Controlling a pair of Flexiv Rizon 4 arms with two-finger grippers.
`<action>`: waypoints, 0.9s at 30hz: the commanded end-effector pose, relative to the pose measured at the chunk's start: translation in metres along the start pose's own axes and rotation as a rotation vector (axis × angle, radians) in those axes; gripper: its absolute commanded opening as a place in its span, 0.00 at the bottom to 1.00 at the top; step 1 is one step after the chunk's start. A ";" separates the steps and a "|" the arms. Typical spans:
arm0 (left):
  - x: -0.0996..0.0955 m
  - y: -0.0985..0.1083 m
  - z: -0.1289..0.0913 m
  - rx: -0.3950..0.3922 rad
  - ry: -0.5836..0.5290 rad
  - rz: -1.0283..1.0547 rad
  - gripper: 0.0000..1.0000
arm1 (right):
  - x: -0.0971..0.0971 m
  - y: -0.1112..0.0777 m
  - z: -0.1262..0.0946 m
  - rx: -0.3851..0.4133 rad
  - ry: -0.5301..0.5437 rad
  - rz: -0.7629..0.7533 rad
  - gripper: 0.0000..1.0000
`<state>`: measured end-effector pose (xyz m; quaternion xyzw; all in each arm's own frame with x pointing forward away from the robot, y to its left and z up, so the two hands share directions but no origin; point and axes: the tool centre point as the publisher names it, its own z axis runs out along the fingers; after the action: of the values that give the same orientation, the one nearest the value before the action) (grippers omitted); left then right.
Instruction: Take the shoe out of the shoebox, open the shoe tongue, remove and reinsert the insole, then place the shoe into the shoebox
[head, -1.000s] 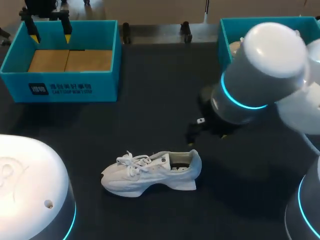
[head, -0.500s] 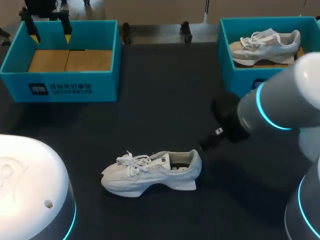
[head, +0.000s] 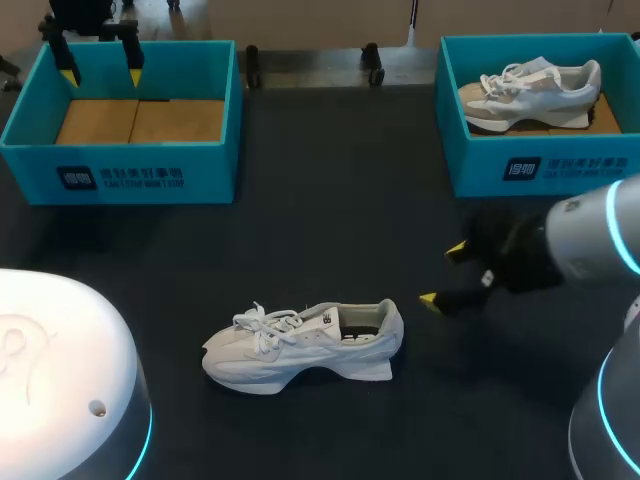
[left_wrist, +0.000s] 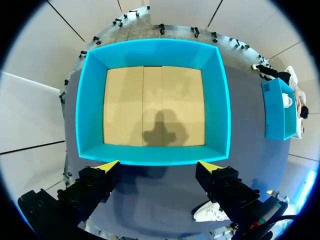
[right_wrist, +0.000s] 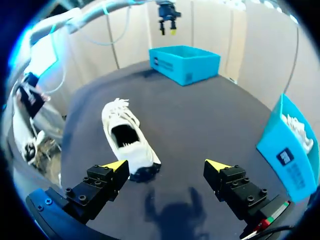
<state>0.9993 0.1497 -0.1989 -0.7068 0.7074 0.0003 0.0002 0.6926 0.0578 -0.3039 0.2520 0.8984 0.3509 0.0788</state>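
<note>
A white shoe (head: 303, 346) lies on its sole on the dark table, toe to the left and heel to the right; it also shows in the right wrist view (right_wrist: 128, 136), heel toward the camera. My right gripper (head: 442, 273) (right_wrist: 166, 164) hovers open just right of the heel, empty. The empty blue shoebox (head: 128, 121) (left_wrist: 153, 103) with a cardboard floor stands at the back left. Above its far rim my left gripper (head: 100, 61) (left_wrist: 157, 164) hangs open and empty. A second blue shoebox (head: 540, 165) at the back right holds another white shoe (head: 530, 87).
My left arm's white base (head: 60, 380) fills the front left corner. My right arm (head: 580, 240) crosses the right side of the table. Dark bare table (head: 330, 200) lies between the two boxes.
My right arm has swung back to the right and lower, uncovering the right shoebox and its shoe. Its gripper now sits right of the heel. The shoe and left arm have not moved.
</note>
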 end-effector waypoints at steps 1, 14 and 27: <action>0.000 0.000 0.000 0.000 0.000 0.000 1.00 | -0.010 -0.019 -0.016 -0.378 0.545 -0.272 1.00; 0.000 0.000 0.000 0.000 0.000 0.000 1.00 | -0.013 -0.029 -0.018 -0.372 0.547 -0.229 1.00; 0.000 0.000 0.000 0.000 0.000 0.000 1.00 | -0.016 -0.063 0.003 -0.402 0.396 -0.259 1.00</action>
<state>0.9993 0.1497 -0.1989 -0.7068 0.7074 0.0003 0.0002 0.6922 0.0098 -0.3452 0.0304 0.8379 0.5436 -0.0391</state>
